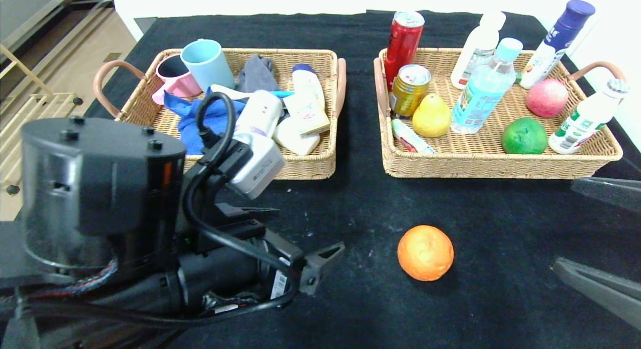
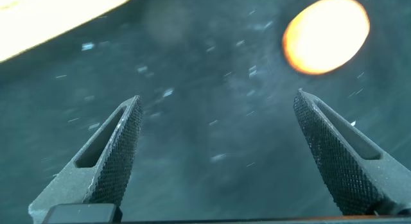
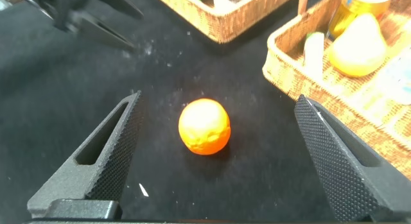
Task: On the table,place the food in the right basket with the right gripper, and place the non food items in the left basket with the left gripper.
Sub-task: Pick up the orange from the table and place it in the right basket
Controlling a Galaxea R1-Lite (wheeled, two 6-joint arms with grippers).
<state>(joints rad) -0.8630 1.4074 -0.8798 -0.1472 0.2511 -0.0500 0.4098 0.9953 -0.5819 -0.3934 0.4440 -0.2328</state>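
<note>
Head view shows two tan wicker trays side by side on the far half of the table [image 1: 360, 204], which is draped in black cloth. The left basket [image 1: 305, 163] holds a pink mug [image 1: 175, 78], a pale blue mug [image 1: 208, 63], a blue cloth [image 1: 188, 113], a grey cloth [image 1: 256, 73], a white roll with a purple band [image 1: 258, 116] and a small yellow-edged card box [image 1: 308, 113]. The right basket [image 1: 496, 163] holds a red can [image 1: 403, 41], a gold can [image 1: 409, 90], a yellow pear [image 1: 431, 116], a white-and-red tube, a clear bottle with a pale blue cap [image 1: 486, 88], a green fruit [image 1: 524, 136], a pinkish apple [image 1: 547, 97] and several white bottles, one with a purple cap [image 1: 558, 41].

One dimpled orange [image 1: 425, 252] lies alone on the cloth, near the robot and in front of the right basket, touching neither tray.

The left gripper [image 2: 215, 153] hangs low over bare cloth to the left of the orange, its jaws spread wide and holding nothing. The right gripper [image 3: 215, 153] sits at the right edge of the table, also spread wide and empty, with the orange lying on the cloth ahead of it, between the lines of its two fingers but not touched by them.
</note>
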